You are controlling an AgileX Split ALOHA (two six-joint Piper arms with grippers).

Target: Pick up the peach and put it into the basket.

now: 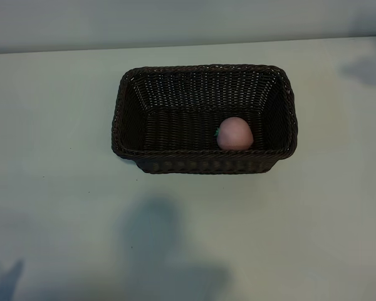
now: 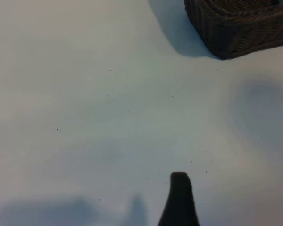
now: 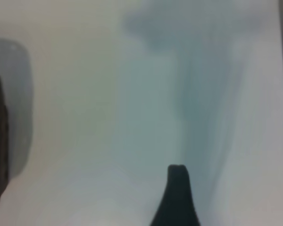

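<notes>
One peach (image 1: 234,133), already in the basket (image 1: 128,119): what is left is a clean retreat.
Seen from outside, the peach lies on the basket floor toward five o'clock, close against the near wall, its green bit at nine o'clock; neither arm shows in that view, only shadows on the bench (image 1: 56,207). Each wrist view shows a single dark fingertip, left (image 2: 179,200) and right (image 3: 177,195), over bare bench with nothing between; both sets of jaws stand spread and empty, the basket off to one side of each. To finish well, I judge the right arm should lift away clear of the braided rim, keep its jaws apart, and avoid nudging the basket so the fruit does not roll.
</notes>
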